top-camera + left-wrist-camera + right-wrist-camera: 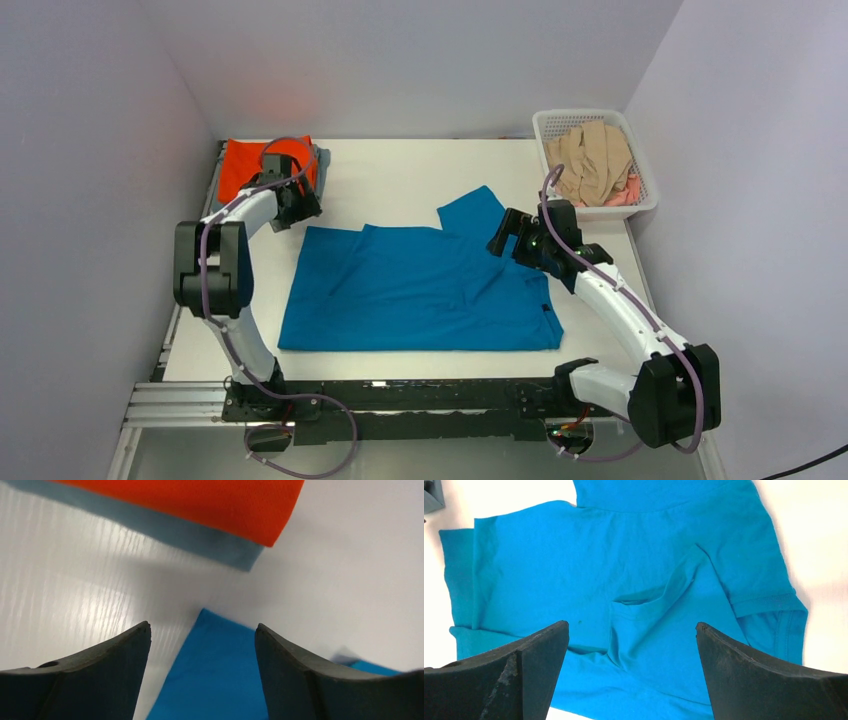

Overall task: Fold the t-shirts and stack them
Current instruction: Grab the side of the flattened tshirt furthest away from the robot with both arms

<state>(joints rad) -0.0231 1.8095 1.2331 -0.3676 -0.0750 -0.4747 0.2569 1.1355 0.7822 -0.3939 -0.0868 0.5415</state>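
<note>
Table (400,165): white, walled on three sides.

Teal shirt (420,290): biggest item, spread flat mid-table and reaching close to the near edge. One sleeve (470,212) points toward the far edge. The right part is rumpled; the right wrist view shows a flap of cloth doubled over the body.

Basket (644,193): white lattice, far right corner. A beige shirt (595,160) is heaped inside, with pink cloth (627,194) showing at its near side.

Orange shirt (243,165): folded, far left corner, lying on a grey shirt (200,537) whose edge sticks out beneath it.

Left jaws: apart, gripping nothing, over bare table between the orange stack and the teal shirt's far left corner. That teal corner shows between the fingers (100,675).

Right jaws: apart, gripping nothing, above the teal shirt's right part, just beside the sleeve. The fingers (514,675) frame the doubled flap. Contact with the cloth: none.
</note>
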